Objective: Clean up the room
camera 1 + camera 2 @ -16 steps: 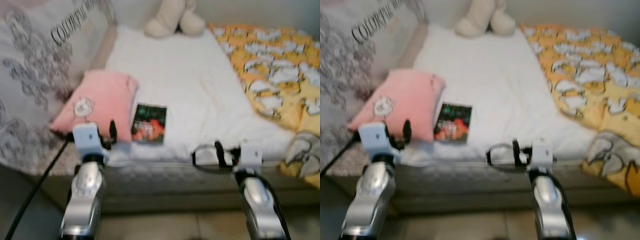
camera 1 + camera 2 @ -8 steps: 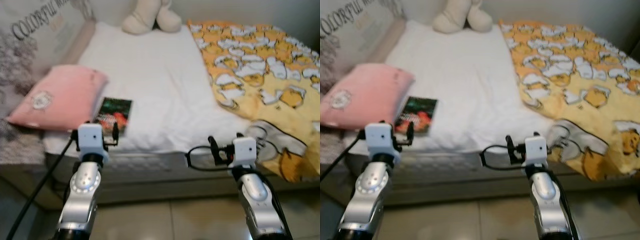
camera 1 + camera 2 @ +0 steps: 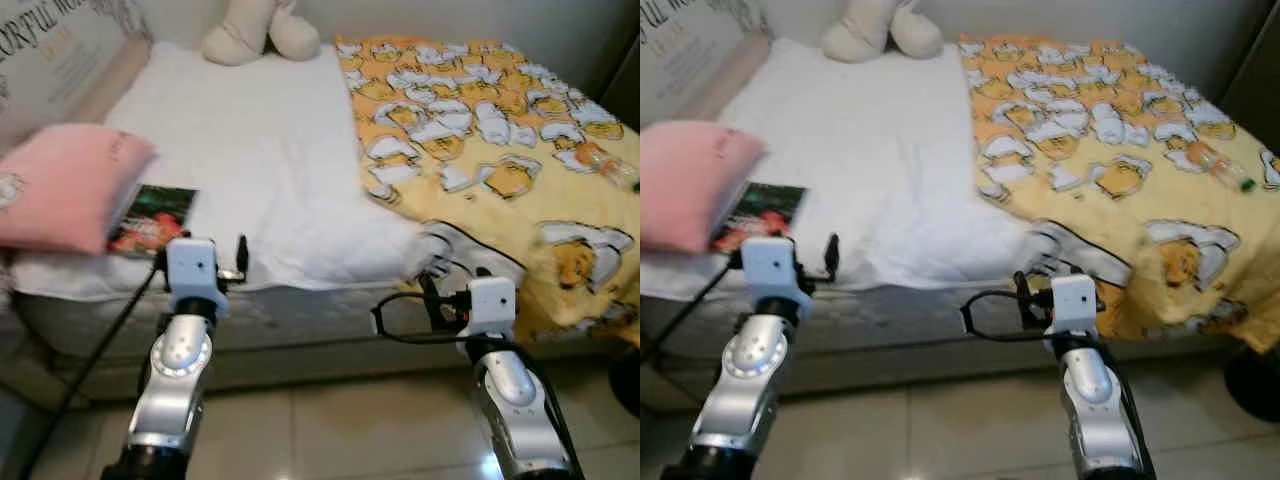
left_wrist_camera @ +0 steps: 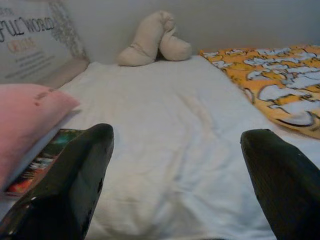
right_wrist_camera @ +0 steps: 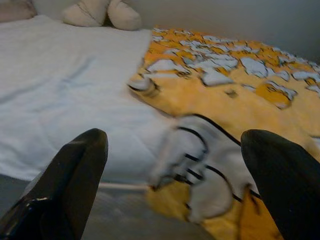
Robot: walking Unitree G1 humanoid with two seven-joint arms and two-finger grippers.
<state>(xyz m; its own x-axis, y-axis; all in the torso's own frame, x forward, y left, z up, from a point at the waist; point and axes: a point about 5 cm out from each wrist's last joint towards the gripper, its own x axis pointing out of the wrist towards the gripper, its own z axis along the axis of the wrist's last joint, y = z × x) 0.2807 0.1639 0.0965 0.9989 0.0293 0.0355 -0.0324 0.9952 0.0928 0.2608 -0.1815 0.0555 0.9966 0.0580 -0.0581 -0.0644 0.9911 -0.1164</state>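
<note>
Room clean-up target: bed [image 3: 250, 150], carrying loose items; nothing is lifted yet.
Left gripper [image 4: 175, 175]: fingers spread wide, empty, held at the bed's near edge and facing along the white sheet [image 4: 165, 115].
Right gripper [image 5: 175, 180]: fingers spread wide, empty, held at the near edge facing the rumpled corner of the yellow blanket [image 3: 480, 120].
Book [image 3: 152, 217]: flat on the sheet near the near-left corner, its left side tucked under the pink pillow [image 3: 60, 185].
Plush toy [image 3: 255, 30]: at the far edge of the bed.
Bottle [image 3: 1220, 168]: lying on the blanket toward the right edge.
Step in hand: approach and survey, judged from both grippers idle.
Next move: probably advance the left gripper over the book, or straighten the blanket.
</note>
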